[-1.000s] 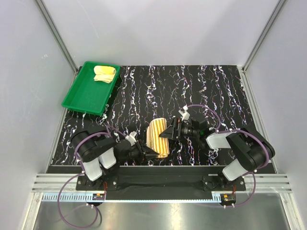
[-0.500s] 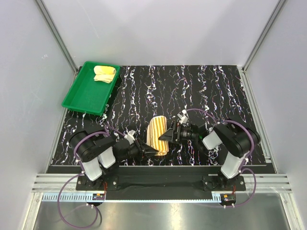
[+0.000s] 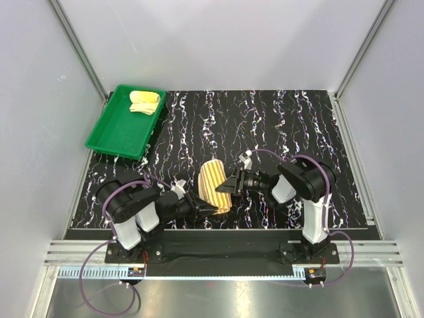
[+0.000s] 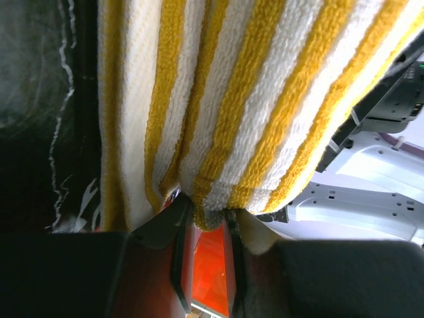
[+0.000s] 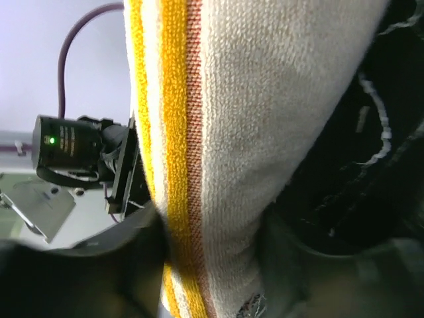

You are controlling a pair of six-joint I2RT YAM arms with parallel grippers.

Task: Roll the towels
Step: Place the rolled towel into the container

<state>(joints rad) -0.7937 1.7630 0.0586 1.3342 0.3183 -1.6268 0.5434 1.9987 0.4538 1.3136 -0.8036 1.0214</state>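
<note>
The striped towel (image 3: pixel 211 177), orange and cream, lies rolled into a short, thick bundle on the table's near middle, its length running from front to back and tilted a little to the left at the far end. It sits between the two arms. The left gripper (image 3: pixel 207 211) has its jaws nearly closed and pinches a fold at the roll's near end; in the left wrist view the cloth (image 4: pixel 232 99) bunches into the narrow gap between the fingers (image 4: pixel 177 245). The right gripper (image 3: pixel 224 188) meets the roll from the right, jaws partly closed around it, and in the right wrist view the cloth (image 5: pixel 232 132) fills the space between both fingers and touches each. The plain pale yellow towel (image 3: pixel 144 101) lies rolled in the far corner of the green tray (image 3: pixel 106 132), well apart at the far left of the black, white-veined table (image 3: pixel 298 126).
</note>
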